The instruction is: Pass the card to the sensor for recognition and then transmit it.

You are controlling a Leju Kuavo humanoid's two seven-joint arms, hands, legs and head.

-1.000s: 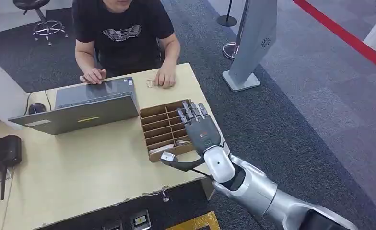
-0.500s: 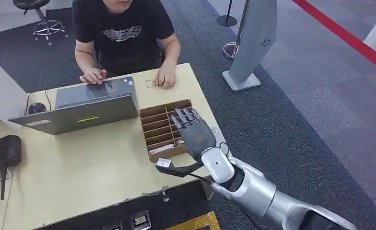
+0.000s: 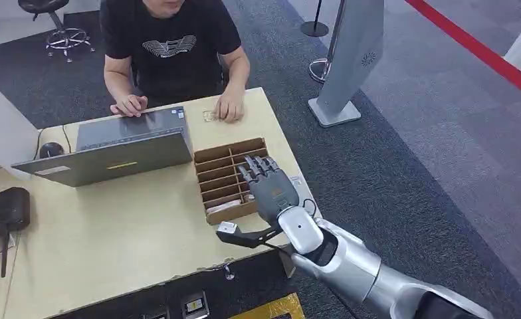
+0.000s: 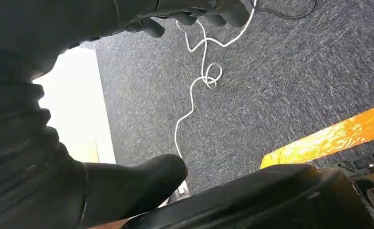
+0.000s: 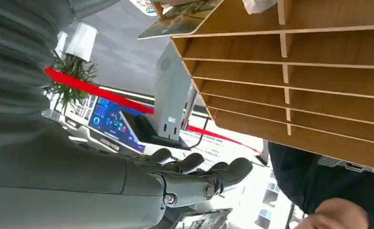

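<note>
A wooden slotted box [image 3: 219,174] stands near the table's right edge. A pale card [image 3: 220,207] lies in its nearest slot. My right hand [image 3: 268,189] hovers over the box's near right part, fingers stretched out and apart, wrist camera reaching left past the box's front wall, nothing in its grasp. In the right wrist view the fingers [image 5: 194,167] are spread beside the box [image 5: 290,76], and a printed card [image 5: 180,19] sticks out of an end slot. My left hand [image 4: 104,191] hangs over the carpet, holding nothing.
A person sits at the far side, hands by a grey laptop [image 3: 121,146]; a small card [image 3: 208,115] lies next to one hand. A black device [image 3: 2,209] with cables sits at the table's left edge. A grey stand [image 3: 347,60] rises on the carpet to the right.
My right hand has drawn back from the box's far end toward the table's front edge, and its wrist camera has slid down past the box's front wall.
</note>
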